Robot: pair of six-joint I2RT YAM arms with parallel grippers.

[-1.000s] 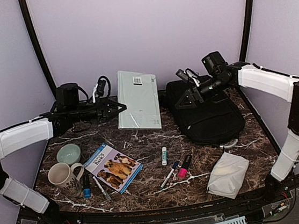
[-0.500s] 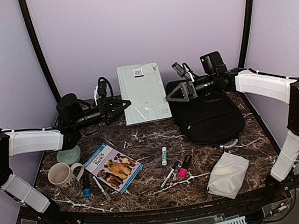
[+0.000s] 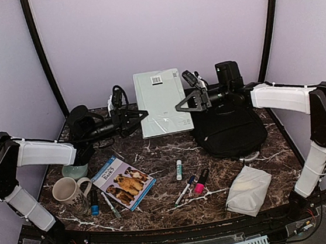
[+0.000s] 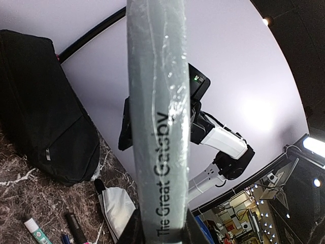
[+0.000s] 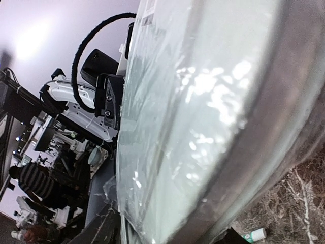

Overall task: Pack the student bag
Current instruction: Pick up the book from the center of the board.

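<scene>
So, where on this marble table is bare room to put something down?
Bare marble lies between the dog-picture booklet and the white glue stick, in front of the pale green book. A smaller patch sits at the front edge between the booklet and the white fabric pouch. The front left, around the patterned ceramic mug, is crowded.

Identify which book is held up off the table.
The pale green Great Gatsby book, clamped in the left gripper; the dog-cover book lies flat on the table.
</scene>
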